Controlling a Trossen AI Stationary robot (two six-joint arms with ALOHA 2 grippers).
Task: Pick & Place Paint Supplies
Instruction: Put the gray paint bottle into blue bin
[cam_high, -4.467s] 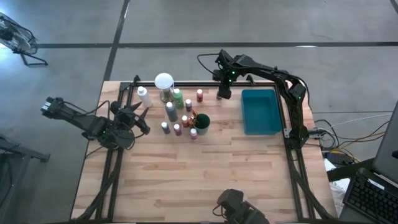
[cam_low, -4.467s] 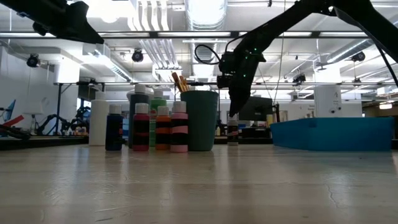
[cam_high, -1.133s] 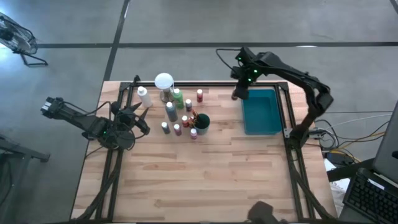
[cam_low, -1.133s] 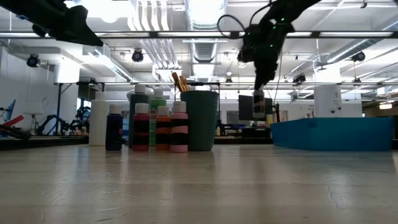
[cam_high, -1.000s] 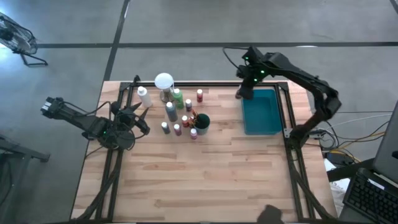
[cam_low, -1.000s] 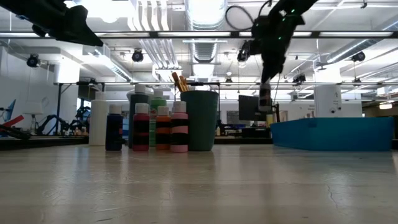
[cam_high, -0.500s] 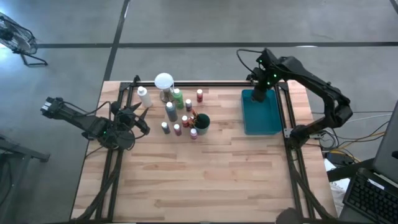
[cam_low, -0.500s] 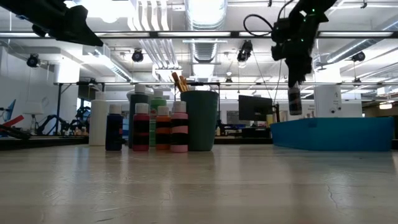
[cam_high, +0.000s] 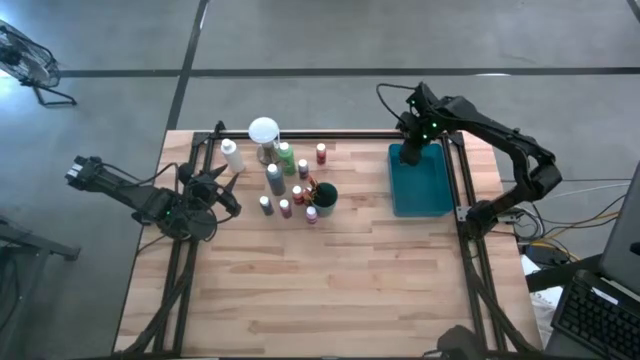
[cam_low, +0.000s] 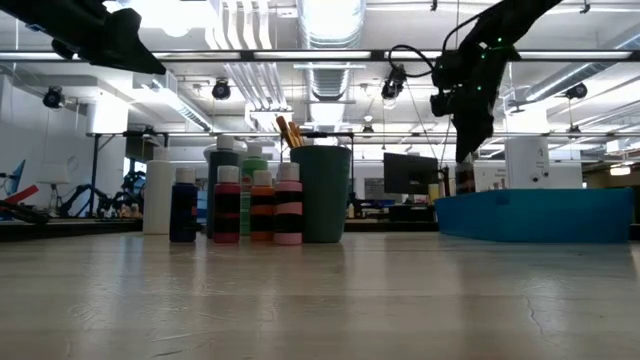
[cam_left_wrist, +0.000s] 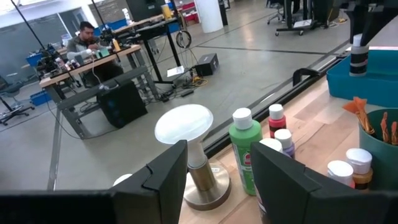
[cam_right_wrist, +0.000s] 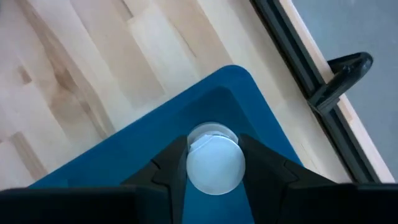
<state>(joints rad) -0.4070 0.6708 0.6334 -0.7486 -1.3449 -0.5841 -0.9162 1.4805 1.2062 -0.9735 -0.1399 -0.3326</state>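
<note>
While my right gripper (cam_right_wrist: 211, 163) stays clamped on a small white-capped bottle (cam_right_wrist: 215, 162), I hold it upright over the far-left corner of the teal tray (cam_high: 430, 195), its long axis vertical. The drop spot lies straight below, so I judge the coming move is a plain descent. The tray is a smooth rectangular tub near the counter's (cam_high: 330, 290) far-right corner. My left gripper (cam_left_wrist: 214, 180) waits with fingers apart and empty near the left edge. The other bottles (cam_high: 285, 185) are grouped toward the far edge, left of centre, around a dark cup (cam_high: 323, 197) of brushes (cam_low: 288, 131).
</note>
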